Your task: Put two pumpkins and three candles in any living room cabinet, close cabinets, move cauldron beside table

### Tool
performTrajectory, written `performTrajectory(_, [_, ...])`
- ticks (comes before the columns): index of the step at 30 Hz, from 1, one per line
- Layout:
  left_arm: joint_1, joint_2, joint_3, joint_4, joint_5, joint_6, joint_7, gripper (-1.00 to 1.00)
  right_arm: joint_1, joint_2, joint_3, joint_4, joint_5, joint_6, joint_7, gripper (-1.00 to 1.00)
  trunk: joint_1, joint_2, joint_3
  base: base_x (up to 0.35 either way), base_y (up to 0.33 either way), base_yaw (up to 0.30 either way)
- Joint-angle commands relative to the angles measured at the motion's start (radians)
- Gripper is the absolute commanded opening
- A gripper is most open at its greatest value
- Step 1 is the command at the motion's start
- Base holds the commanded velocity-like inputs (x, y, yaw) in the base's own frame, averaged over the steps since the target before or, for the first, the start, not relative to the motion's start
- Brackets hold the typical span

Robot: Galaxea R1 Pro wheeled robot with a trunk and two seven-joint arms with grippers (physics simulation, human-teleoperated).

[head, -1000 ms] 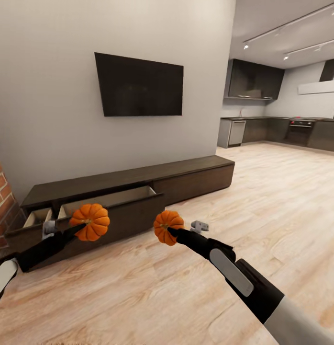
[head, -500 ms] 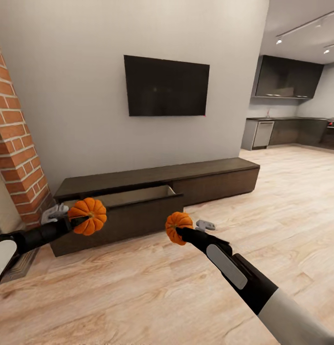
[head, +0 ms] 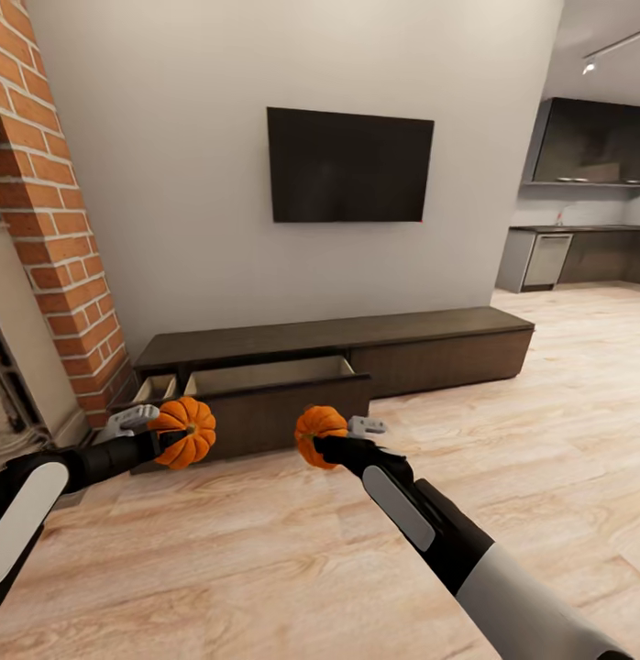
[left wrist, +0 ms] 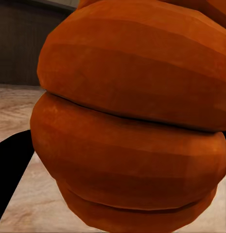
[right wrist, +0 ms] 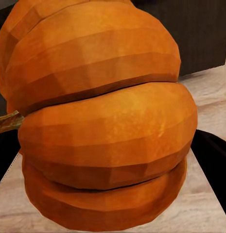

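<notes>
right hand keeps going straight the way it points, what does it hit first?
Probably the front of the open drawer on the dark TV cabinet. The right hand holds a pumpkin, so that would touch first. Depth is unclear.

Light wood-plank floor carries long low dark-brown cabinet set against grey wall, w/ wide drawer pulled open showing pale beige interior, narrower drawer beside it also open, nr brick fireplace base at floor's left.
</notes>
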Motion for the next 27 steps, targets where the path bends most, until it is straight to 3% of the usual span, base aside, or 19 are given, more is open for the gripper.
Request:
performTrajectory(1, [-0.001,-0.004,0.0,0.002,0.006,0.003,0.014,-1.0,-0.001,0.001,0.001,-0.002,-0.009,0.001,0.001,-1.0,0.0,-0.001,-0.001,0.25,-0.059,0.013])
performTrajectory(12, [-0.001,-0.006,0.015,0.001,0.005,0.004,0.017,-1.0,-0.001,0.005,-0.002,-0.011,-0.02,0.003,0.097,-1.0,0.0,-0.001,-0.008,0.196,-0.009,0.07])
performTrajectory(19, [0.0,-0.009,0.041,-0.001,0.007,0.005,0.017,-1.0,-0.001,0.007,-0.001,-0.005,-0.014,0.011,0.087,-1.0,0.0,-0.001,-0.018,0.006,0.0,0.153])
performTrajectory(27, [0.0,-0.009,0.038,-0.003,0.007,0.006,0.018,-1.0,-0.001,0.007,0.0,-0.004,-0.012,0.01,0.012,-1.0,0.0,-0.001,-0.029,0.0,-0.092,0.154])
